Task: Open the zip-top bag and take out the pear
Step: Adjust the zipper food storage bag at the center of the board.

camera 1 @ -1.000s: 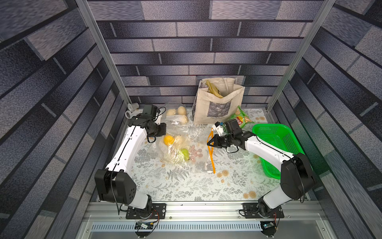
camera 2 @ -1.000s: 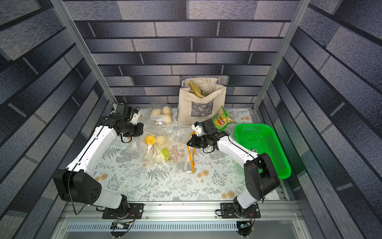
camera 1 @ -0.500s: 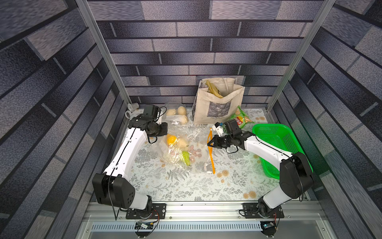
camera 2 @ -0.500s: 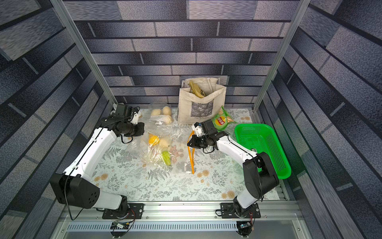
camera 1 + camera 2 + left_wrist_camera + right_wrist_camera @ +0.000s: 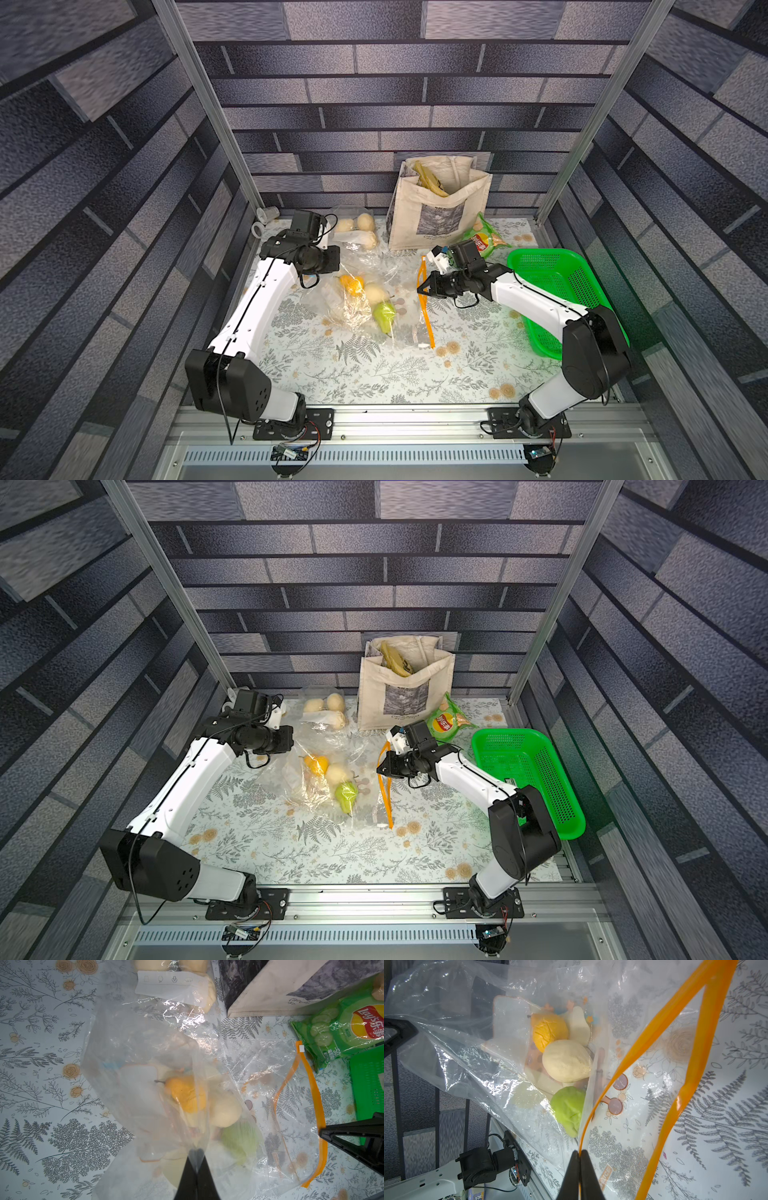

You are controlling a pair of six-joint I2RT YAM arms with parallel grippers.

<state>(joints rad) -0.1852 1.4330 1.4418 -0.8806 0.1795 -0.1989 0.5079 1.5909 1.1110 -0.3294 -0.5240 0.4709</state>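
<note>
The clear zip-top bag (image 5: 395, 270) lies mid-table, and its orange zip strip (image 5: 426, 320) is parted at the mouth. A green pear (image 5: 384, 316) sits inside near the mouth, beside a pale fruit (image 5: 374, 292) and an orange fruit (image 5: 352, 284). My left gripper (image 5: 196, 1151) is shut on the bag's film at the closed end. My right gripper (image 5: 579, 1152) is shut on one orange lip (image 5: 593, 1113) of the mouth, and the other lip (image 5: 691, 1076) lies apart on the table. In the right wrist view the green pear (image 5: 569, 1109) lies just inside the opening.
A canvas tote (image 5: 436, 212) stands at the back. A green chips packet (image 5: 484, 239) lies next to it. A green basket (image 5: 557, 299) stands on the right, behind my right arm. Another clear bag of pale fruit (image 5: 357, 226) lies at the back left.
The fruits in the bag have slid a little toward its mouth. Both grippers keep their hold on the bag.
</note>
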